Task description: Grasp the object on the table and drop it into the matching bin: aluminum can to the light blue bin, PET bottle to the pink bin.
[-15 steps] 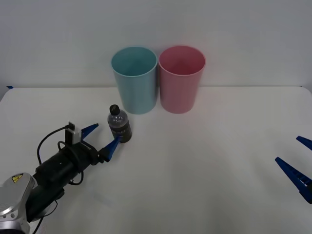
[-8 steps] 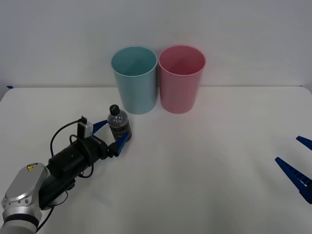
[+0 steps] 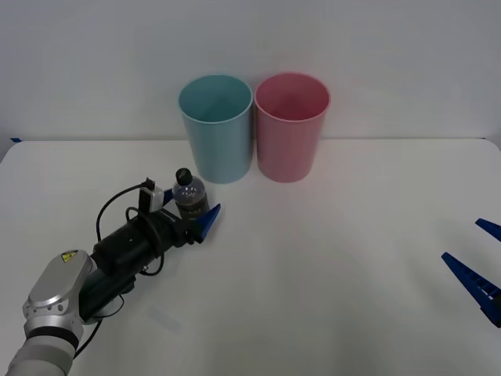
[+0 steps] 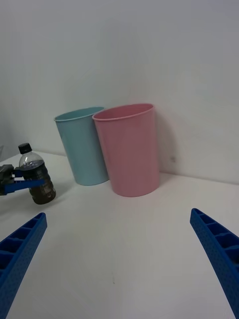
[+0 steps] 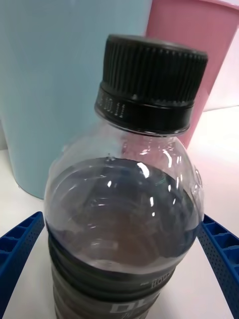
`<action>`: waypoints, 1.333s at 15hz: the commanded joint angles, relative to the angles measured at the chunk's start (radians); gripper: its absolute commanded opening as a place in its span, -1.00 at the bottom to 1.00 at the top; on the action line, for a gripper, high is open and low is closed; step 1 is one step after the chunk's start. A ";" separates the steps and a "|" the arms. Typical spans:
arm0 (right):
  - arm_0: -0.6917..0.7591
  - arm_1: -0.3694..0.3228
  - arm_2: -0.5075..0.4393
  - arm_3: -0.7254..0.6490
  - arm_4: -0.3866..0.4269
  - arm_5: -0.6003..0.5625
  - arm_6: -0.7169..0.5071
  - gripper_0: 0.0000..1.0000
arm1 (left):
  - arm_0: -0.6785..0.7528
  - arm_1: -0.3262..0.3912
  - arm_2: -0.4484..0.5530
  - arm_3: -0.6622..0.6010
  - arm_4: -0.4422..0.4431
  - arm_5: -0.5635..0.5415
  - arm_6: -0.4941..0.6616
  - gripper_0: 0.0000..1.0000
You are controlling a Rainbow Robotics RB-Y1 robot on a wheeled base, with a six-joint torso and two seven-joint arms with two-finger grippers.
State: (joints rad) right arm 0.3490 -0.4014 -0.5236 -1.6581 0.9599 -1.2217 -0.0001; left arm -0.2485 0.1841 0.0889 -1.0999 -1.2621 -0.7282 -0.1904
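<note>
The PET bottle (image 3: 190, 199), clear with a black cap and dark contents, stands upright on the white table (image 3: 337, 258), in front of the light blue bin (image 3: 217, 129). The pink bin (image 3: 291, 129) stands just to the right of the light blue bin. My left gripper (image 3: 192, 204) is open, with one blue finger on each side of the bottle's body. In the left wrist view the bottle (image 5: 119, 199) sits close up between the two fingers (image 5: 20, 244). My right gripper (image 3: 462, 240) hovers open at the table's right edge, far from the bottle.
The two bins stand side by side against the white back wall. In the right wrist view the pink bin (image 4: 129, 149), the light blue bin (image 4: 83, 147) and the bottle (image 4: 36, 177) show across open tabletop. A black cable loops over the left wrist.
My left arm has pushed forward and to the right, so its fingers went from short of the bottle to either side of it. The bottle and right arm have not moved.
</note>
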 commanded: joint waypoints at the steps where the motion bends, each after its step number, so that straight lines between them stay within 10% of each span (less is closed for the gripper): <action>1: 0.000 0.000 0.000 0.000 0.000 0.000 0.000 1.00 | 0.000 -0.003 0.000 -0.001 0.000 0.003 -0.008 0.49; 2: 0.000 0.000 0.000 0.000 0.000 0.000 0.000 1.00 | 0.000 -0.003 0.000 0.000 -0.002 0.003 -0.011 -0.51; 4: 0.000 0.000 0.000 0.000 0.000 0.000 0.000 1.00 | 0.000 -0.003 0.000 0.000 -0.005 0.003 -0.014 -0.99; 15: 0.000 0.000 0.000 0.000 0.000 0.000 0.000 1.00 | -0.003 0.011 -0.011 -0.008 0.003 0.026 -0.001 -1.00; 20: 0.000 0.000 0.000 0.000 0.000 0.000 0.000 1.00 | -0.003 0.164 -0.064 -0.040 0.119 0.012 0.037 -1.00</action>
State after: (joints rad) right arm 0.3491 -0.4014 -0.5236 -1.6581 0.9599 -1.2217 0.0000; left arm -0.2518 0.3213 0.0357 -1.1340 -1.1655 -0.7138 -0.1606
